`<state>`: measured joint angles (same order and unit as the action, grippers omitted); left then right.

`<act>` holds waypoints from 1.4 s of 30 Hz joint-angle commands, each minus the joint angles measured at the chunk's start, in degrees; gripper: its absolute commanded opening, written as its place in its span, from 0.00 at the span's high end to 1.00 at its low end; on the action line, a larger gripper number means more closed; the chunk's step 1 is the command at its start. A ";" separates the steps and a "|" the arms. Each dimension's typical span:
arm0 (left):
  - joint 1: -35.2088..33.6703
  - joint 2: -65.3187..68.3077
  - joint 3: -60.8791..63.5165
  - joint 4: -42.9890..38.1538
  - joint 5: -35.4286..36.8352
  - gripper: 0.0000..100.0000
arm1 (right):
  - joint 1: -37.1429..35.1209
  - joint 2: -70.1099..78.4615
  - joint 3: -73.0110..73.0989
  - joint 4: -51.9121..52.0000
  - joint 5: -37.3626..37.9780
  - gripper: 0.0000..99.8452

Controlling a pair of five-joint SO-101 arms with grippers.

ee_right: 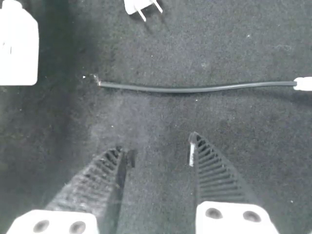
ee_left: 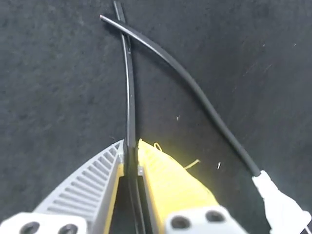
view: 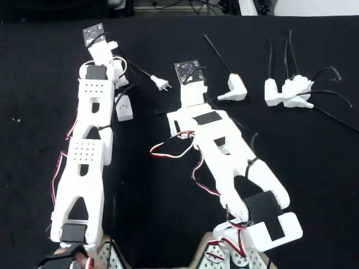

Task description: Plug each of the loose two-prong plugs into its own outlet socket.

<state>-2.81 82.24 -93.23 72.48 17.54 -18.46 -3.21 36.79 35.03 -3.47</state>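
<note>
The black mat covers the whole table. Both white arms lie stretched out over it, the left arm along one side and the right arm slanting up the middle. Over at the far side sits a huddle of white pieces with cords trailing off; I can't tell whether any of them are mated. A socket block lies just beside the left arm. A loose plug rests near it with its prongs bare, between the two arms. Another white plug lies on the right arm's other side.

The left claw is clenched on a thin black cord, and a second cord crosses it farther out. The right claw hangs released over bare mat, holding nothing.

To my eye, the job here is getting that loose plug lined up with the block. A pinch on the cord alone will let a plug swing and twist, so I'd want the grip close behind the plug's body, with the prongs square to the slots. The block looks light and will likely skid when pushed. The free claw ought to pin it first, then the plug goes straight in, slowly.
</note>
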 commanded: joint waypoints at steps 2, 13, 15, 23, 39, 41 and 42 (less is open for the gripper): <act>-2.59 -3.96 -2.24 6.77 -0.18 0.96 | -0.35 -2.77 -0.66 -1.23 0.62 0.83; -4.97 -11.08 -2.24 14.24 5.98 0.73 | -0.35 -2.77 -0.66 -1.23 0.62 0.83; -5.41 -11.16 -2.24 12.31 7.21 0.74 | -0.35 -2.77 -0.66 -1.23 0.62 0.83; -4.79 -10.46 -1.71 1.49 15.91 0.74 | -0.35 -2.77 -0.66 -1.23 0.62 0.83; -2.24 -2.99 1.36 -14.07 19.16 0.74 | -0.35 -2.86 -0.66 -1.23 0.62 0.83; -2.15 -2.46 1.36 -14.07 19.16 0.74 | -0.35 -2.95 -0.66 -1.23 0.62 0.83; -2.15 -2.29 1.36 -14.07 19.16 0.74 | -0.35 -2.95 -0.66 -1.23 0.62 0.83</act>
<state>-5.89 80.66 -91.12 59.38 36.18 -18.46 -3.21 36.79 35.03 -3.47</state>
